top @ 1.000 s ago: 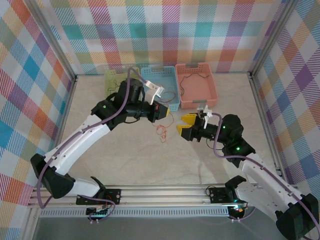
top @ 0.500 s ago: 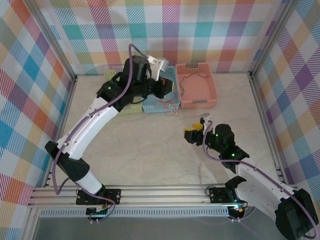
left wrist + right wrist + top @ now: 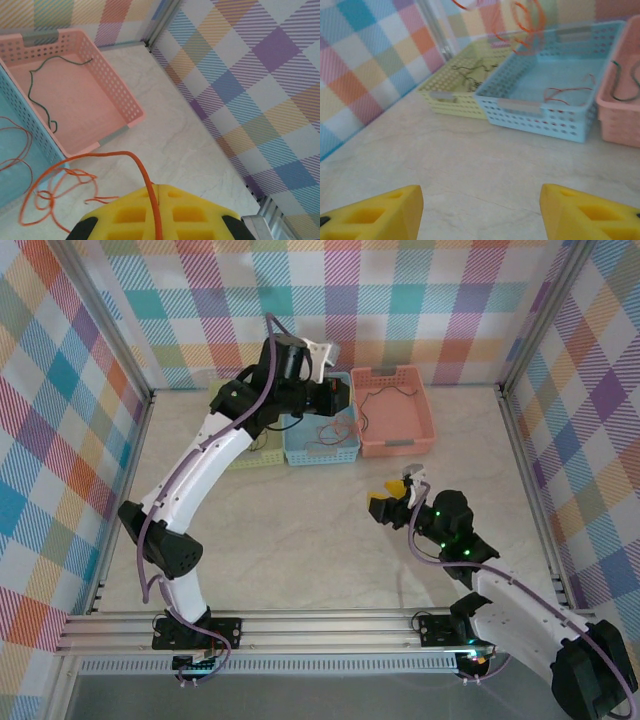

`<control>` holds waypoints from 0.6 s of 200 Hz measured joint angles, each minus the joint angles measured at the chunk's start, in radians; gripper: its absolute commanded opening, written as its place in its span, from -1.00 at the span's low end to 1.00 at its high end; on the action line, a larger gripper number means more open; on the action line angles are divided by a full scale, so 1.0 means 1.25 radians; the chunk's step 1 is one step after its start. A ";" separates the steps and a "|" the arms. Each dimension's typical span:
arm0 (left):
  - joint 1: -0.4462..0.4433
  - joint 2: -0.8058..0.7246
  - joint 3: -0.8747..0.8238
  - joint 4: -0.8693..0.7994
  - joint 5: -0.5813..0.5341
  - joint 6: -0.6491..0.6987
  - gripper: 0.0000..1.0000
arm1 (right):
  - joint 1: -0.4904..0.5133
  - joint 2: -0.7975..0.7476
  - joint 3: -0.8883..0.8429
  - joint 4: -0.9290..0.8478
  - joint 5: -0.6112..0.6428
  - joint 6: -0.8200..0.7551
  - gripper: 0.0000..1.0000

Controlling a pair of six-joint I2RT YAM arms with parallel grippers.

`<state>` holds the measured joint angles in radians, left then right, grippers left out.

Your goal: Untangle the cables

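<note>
I am noting a black cable (image 3: pixel 470 70) lying in the yellow-green basket (image 3: pixel 455 102) at far left. In the blue basket (image 3: pixel 320 452) just beside it, a red cable (image 3: pixel 567 92) is resting. My left pincer (image 3: pixel 156 200) is gripping an orange cable (image 3: pixel 100 156), jaws clamped tight on it, and the strand is dangling above the blue basket. A green cable (image 3: pixel 37 92) is lying in the pink basket (image 3: pixel 112 82). My right pincer (image 3: pixel 390 496) is hovering over the tabletop (image 3: pixel 290 530), jaws standing wide, holding nothing.
</note>
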<state>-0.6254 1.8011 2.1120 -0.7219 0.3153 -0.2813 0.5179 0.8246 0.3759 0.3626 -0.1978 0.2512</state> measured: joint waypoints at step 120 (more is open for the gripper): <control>-0.004 -0.007 -0.050 -0.009 0.078 -0.078 -1.00 | 0.000 0.267 0.402 0.014 -0.026 -0.045 0.11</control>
<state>-0.6308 1.7924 2.0499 -0.7326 0.4129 -0.3786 0.5179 1.1580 0.8783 0.3798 -0.2306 0.1951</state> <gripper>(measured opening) 0.058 0.571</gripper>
